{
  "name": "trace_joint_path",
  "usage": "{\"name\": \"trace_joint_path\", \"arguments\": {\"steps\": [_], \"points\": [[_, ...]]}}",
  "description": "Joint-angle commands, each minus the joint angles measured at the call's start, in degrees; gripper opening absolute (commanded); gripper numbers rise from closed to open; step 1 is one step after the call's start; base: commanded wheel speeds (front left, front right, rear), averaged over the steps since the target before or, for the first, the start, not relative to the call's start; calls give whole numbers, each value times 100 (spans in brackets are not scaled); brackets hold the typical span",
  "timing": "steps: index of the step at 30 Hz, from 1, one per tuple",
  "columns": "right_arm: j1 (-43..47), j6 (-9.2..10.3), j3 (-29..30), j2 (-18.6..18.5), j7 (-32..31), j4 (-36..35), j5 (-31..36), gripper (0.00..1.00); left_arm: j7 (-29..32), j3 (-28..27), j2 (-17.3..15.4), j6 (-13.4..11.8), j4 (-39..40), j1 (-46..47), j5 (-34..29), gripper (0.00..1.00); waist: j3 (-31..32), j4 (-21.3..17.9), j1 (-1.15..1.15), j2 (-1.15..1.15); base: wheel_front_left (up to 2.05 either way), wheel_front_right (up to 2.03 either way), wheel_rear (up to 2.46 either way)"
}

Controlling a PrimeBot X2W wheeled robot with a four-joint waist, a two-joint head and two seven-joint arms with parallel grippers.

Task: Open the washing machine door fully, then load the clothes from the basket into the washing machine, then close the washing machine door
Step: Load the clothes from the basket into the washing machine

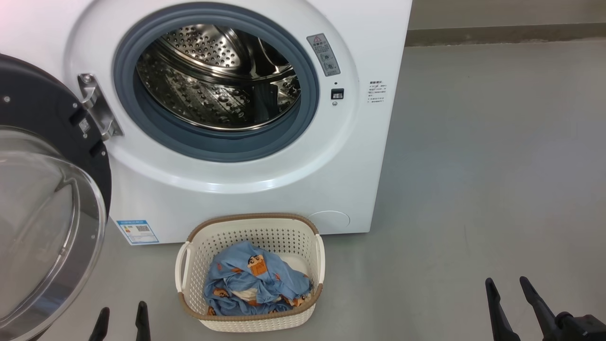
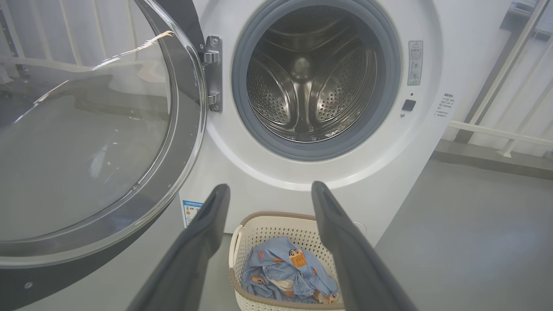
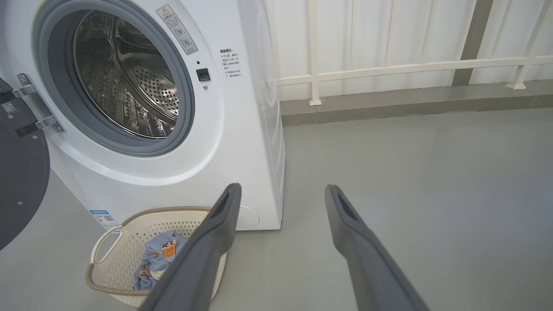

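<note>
Clothes (image 1: 255,286) lie in basket (image 1: 265,239), door (image 1: 42,109) wide open.

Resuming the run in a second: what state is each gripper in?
Left gripper: open, holding nothing.
Right gripper: open, holding nothing.

Place: a laundry corner is sitting in a bare indoor hall (more test bay than home).
Appliance: a white front-loading washing machine (image 1: 265,189) is standing free, with open space at its side.
Floor: a smooth grey floor (image 1: 497,166) is stretching wide and plain.
Wall: white ribbed panels (image 3: 389,30) are rising behind a white rail (image 3: 410,68).
Laundry: a basket (image 1: 251,217) is sitting before the machine.
</note>
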State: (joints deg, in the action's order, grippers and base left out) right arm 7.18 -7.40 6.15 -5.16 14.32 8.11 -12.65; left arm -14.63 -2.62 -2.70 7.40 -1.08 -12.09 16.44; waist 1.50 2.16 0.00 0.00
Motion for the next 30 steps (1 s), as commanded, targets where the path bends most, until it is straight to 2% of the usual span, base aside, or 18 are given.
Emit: {"name": "trace_joint_path", "arguments": {"steps": [1,30], "points": [[-38,-9,-154,-80,68,-137,38,100,-37,-205,-18,9,96,125,-32,100,-1,3,0,0,0,0,0],[-63,-9,-178,-72,68,-127,38,100,-37,-171,-18,9,54,130,-68,100,-37,-37,0,0,0,0,0]]}}
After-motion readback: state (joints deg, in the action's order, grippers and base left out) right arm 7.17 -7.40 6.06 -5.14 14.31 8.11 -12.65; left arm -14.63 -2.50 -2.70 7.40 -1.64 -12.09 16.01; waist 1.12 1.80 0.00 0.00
